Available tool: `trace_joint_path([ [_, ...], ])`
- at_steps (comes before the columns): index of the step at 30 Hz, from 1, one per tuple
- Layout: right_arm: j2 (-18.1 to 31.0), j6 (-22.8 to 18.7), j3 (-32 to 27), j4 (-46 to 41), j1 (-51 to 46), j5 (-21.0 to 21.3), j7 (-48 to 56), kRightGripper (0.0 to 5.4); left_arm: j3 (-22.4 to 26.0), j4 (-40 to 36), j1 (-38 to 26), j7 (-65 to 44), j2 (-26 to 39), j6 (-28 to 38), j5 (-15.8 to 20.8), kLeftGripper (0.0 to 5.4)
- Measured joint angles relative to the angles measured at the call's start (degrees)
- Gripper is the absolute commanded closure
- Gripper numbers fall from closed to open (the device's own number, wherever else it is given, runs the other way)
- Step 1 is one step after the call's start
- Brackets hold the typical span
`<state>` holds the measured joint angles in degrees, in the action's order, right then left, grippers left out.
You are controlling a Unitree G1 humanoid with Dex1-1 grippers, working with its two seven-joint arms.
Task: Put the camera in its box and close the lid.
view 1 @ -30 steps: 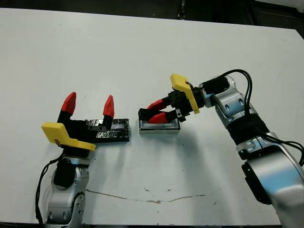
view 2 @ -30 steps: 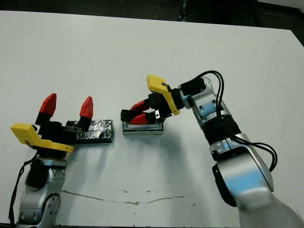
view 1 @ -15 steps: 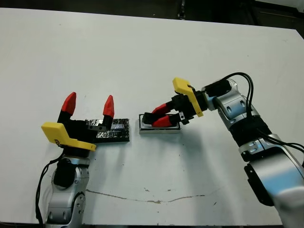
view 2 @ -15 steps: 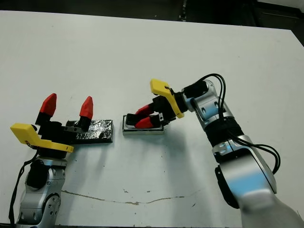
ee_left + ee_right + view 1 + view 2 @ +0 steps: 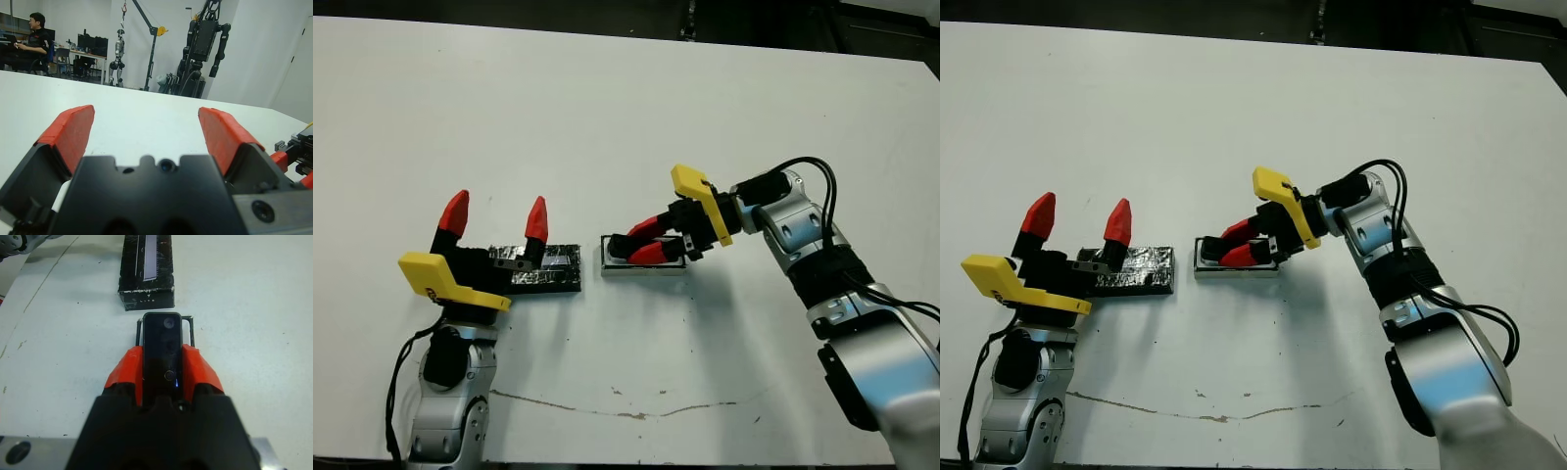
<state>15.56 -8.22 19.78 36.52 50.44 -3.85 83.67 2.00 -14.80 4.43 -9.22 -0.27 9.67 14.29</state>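
table: white table (image 5: 607, 108), matte, scuffed, with a thin dark crack line along the near edge; lab room with idle robot rigs and a seated person shows beyond it in the left wrist view.
step: seating the camera (image 5: 162, 346) in its box (image 5: 643, 264); lid not yet on.
right pincer: my right pincer (image 5: 634, 243) is clenched on the camera, one red finger on each long side, reaching low over the box from the right.
camera position: over the box and in line with its long axis; can't tell if it touches the floor of the tray.
how to do it: I'd keep it parallel to the walls, lower flat, let go only once it sits inside the rim, then back out straight so the fingers don't drag the tray.
left pincer: my left pincer (image 5: 496, 218) is released, fingers spread wide, pointing forward, hovering over the lid (image 5: 546, 268).
lid: lies flat on the table, just left of the box, apart from it.
materials: camera is a slim glossy black slab with rounded corners; box is a shallow pale tray with a thin dark rim; lid is a crinkly glossy black rectangle, likely slippery to pinch.
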Motion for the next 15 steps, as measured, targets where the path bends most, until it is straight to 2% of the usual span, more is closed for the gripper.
trace_joint_path([
  [6, 0.3, -0.1, 0.1, -0.6, -0.1, 0.1, -0.4, 3.73, 0.0, 0.0, 0.0, -0.5, 0.0, 0.0, 0.6, 0.00],
  [9, 0.6, -1.6, 0.6, -2.3, -0.3, 0.3, -1.2, 3.73, 0.1, 0.0, 0.0, -0.5, 0.0, 0.0, 0.8, 0.00],
  [15, 1.4, -3.1, 0.5, -4.0, -0.8, 0.5, -2.9, 2.97, 0.1, 0.1, 0.0, -0.5, 0.0, 0.0, 0.7, 0.00],
])
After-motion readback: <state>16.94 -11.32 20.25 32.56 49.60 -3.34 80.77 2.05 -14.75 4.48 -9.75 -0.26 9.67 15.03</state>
